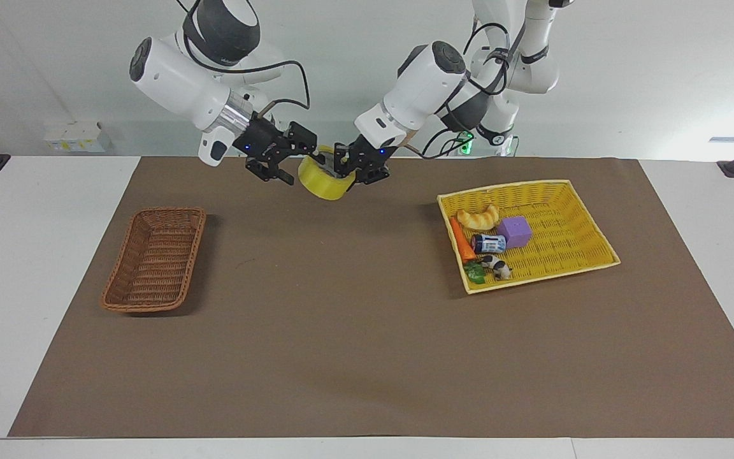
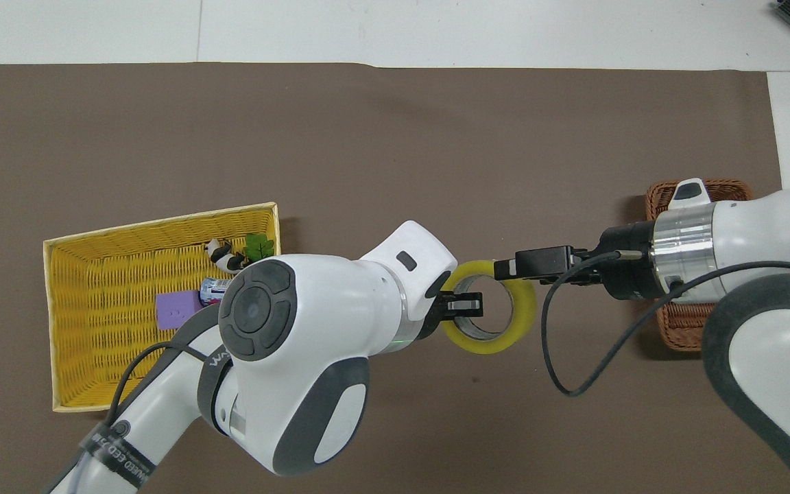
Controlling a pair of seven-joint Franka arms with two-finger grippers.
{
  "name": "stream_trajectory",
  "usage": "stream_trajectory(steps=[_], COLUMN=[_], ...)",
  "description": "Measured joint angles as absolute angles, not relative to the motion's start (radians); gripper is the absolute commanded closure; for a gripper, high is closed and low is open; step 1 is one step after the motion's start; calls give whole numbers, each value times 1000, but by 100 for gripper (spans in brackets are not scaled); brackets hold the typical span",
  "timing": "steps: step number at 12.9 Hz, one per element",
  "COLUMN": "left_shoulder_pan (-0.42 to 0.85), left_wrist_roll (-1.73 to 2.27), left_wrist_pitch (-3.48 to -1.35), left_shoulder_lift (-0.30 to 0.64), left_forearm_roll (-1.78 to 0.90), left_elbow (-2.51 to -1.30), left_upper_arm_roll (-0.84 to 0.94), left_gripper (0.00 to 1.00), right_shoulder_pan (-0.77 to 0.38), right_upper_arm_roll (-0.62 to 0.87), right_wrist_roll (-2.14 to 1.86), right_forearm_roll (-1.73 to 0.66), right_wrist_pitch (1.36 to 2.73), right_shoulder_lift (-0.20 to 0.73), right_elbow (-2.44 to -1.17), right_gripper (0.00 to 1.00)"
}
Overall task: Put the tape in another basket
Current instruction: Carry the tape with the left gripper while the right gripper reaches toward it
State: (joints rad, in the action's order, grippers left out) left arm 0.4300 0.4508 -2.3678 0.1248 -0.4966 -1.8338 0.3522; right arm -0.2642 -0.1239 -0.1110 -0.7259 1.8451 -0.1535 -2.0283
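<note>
Brown matting is spanned; the translucent yellow tape roll [image 1: 325, 180] is clamped by the left gripper [image 1: 349, 167], the right gripper [image 1: 276, 167], fingers apart, alongside; the dark-brown wicker basket [image 1: 155, 260] is unfilled.

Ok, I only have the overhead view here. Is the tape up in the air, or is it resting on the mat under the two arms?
Observer: The facing view shows it in the air. The tape hangs above the brown mat, gripped by the left gripper, with the right gripper right beside it.
Operator: And the brown basket, the right arm covers most of it for me. Anything in it?
Observer: No. In the facing view the whole basket shows, at the right arm's end of the table, with only bare wicker inside.
</note>
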Motion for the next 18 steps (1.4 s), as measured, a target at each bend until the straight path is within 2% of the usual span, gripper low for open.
stream_trajectory(steps=[6,7,9,10,11,12,13,15,16,17,18], left_shoulder_pan=[441,443,448,450,451,453,453,453,453,453,453], left_wrist_roll=[451,451,451,451,451,451,451,452,466,496,524], left_wrist_pitch=[-2461,-2469,-2477,-2478,-2479,-2484,-2483,-2482,-2482,-2480,-2476], left_shoulder_lift=[147,147,147,150,154,157,157,157,154,146,135], left_forearm_roll=[-497,-497,-497,-497,-497,-499,-499,-498,-500,-500,-500], left_elbow=[-1813,-1812,-1812,-1812,-1811,-1808,-1804,-1801,-1795,-1785,-1781], left_upper_arm_roll=[364,370,373,372,372,373,374,373,374,374,372], left_gripper=[100,100,100,100,100,100,87,52,25,23,12], right_shoulder_pan=[-237,-237,-236,-237,-237,-238,-237,-236,-233,-230,-228], right_upper_arm_roll=[-125,-125,-125,-125,-124,-124,-125,-125,-125,-125,-126], right_wrist_roll=[-142,-142,-142,-140,-138,-137,-137,-126,-105,-93,-88], right_forearm_roll=[-738,-738,-741,-748,-753,-755,-755,-755,-754,-754,-754], right_wrist_pitch=[1827,1827,1827,1827,1827,1827,1828,1828,1828,1828,1828], right_shoulder_lift=[-160,-160,-160,-163,-167,-170,-169,-169,-166,-162,-160], right_elbow=[-2032,-2032,-2032,-2031,-2030,-2030,-2029,-2028,-2029,-2029,-2029], right_gripper=[0,16,63,81,94,97,100,100,100,100,100])
